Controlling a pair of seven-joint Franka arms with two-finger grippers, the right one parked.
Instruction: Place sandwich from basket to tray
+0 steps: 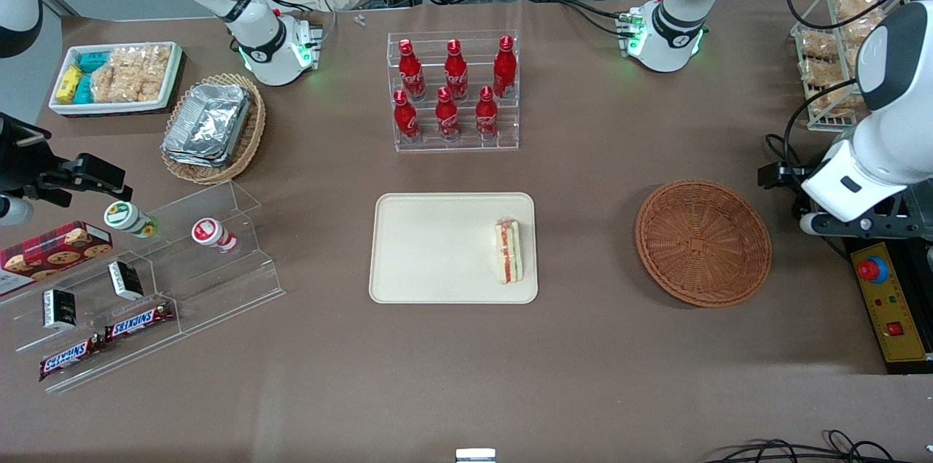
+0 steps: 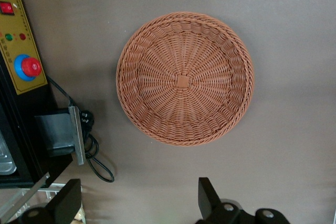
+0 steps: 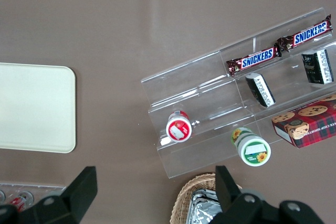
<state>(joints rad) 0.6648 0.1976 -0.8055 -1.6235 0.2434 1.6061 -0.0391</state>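
The sandwich [image 1: 508,251] lies on the cream tray [image 1: 430,251], at the tray's end nearest the basket, cut edge up with its orange and green layers showing. The round reddish-brown basket [image 1: 703,243] [image 2: 185,78] sits toward the working arm's end of the table with nothing in it. My gripper [image 1: 778,176] [image 2: 139,203] hangs above the table beside the basket's rim, a little farther from the front camera than the basket. It is open, and only bare tabletop shows between its fingers [image 2: 209,199]. A bare corner of the tray [image 3: 31,108] shows in the right wrist view.
A yellow control box with a red stop button [image 1: 872,270] [image 2: 26,67] lies beside the basket at the table's end. A rack of red bottles [image 1: 452,95] stands farther back than the tray. A tan basket of foil containers [image 1: 211,126], a white snack bin [image 1: 116,76] and a clear stepped stand [image 1: 146,281] sit toward the parked arm's end.
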